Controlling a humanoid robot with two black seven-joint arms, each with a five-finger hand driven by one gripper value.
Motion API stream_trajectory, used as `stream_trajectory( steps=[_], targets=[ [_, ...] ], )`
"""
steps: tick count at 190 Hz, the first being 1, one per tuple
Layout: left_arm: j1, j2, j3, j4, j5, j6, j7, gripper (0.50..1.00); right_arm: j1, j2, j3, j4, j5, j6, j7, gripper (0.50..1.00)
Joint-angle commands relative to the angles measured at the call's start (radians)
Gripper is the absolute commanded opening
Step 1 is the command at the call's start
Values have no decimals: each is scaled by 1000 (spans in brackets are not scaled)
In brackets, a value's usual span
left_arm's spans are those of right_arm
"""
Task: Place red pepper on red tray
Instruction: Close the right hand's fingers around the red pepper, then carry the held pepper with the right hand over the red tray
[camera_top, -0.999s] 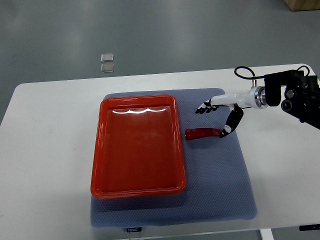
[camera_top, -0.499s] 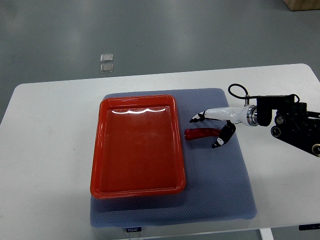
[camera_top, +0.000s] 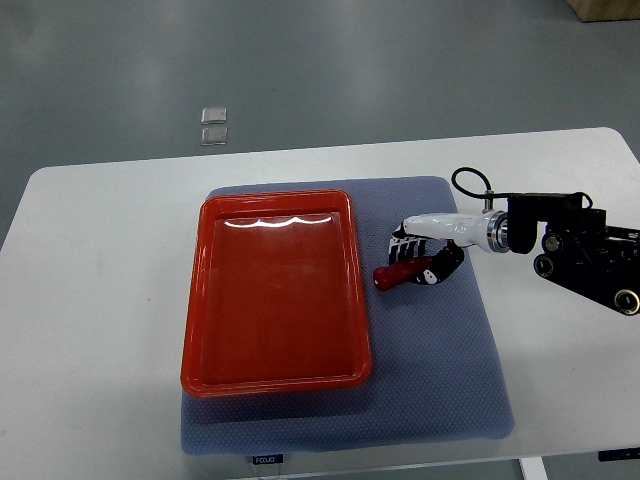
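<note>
Since the earlier frame the right hand (camera_top: 420, 255) has dropped lower and moved toward nine o'clock, and its fingers (camera_top: 402, 243) and thumb, spread above the pepper (camera_top: 398, 274) before, now curl around it; the pepper itself has tipped slightly, its free end pointing toward eight o'clock. The hand is clamped on the pepper's right half, fingers over the top edge and the dark thumb under it, with only the left end of the pepper showing. The pepper lies on the blue mat (camera_top: 440, 370), just beside the right rim of the red tray (camera_top: 196, 300), at three o'clock from the tray's middle and not touching it. The tray sits on the mat's left half, on a white table (camera_top: 90, 300). The right arm (camera_top: 570, 255) comes in from three o'clock
</note>
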Motion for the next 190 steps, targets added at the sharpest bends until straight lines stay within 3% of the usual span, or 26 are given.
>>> stream_trajectory(
  steps=[1, 53, 107, 159, 190],
  targets=[
    [0, 0, 0, -1, 0, 0, 0, 1000, 0, 0, 0, -5, -2, 0, 0, 500],
    [0, 0, 0, 1, 0, 0, 0, 1000, 20, -9, 17, -11, 14, 7, 0, 500],
    [0, 0, 0, -1, 0, 0, 0, 1000, 137, 9, 25, -10, 142, 0, 5, 500],
    [0, 0, 0, -1, 0, 0, 0, 1000, 214, 174, -27, -24, 123, 0, 19, 500],
    [0, 0, 0, -1, 0, 0, 0, 1000, 270, 330, -159, -111, 110, -5, 19, 500]
  ],
)
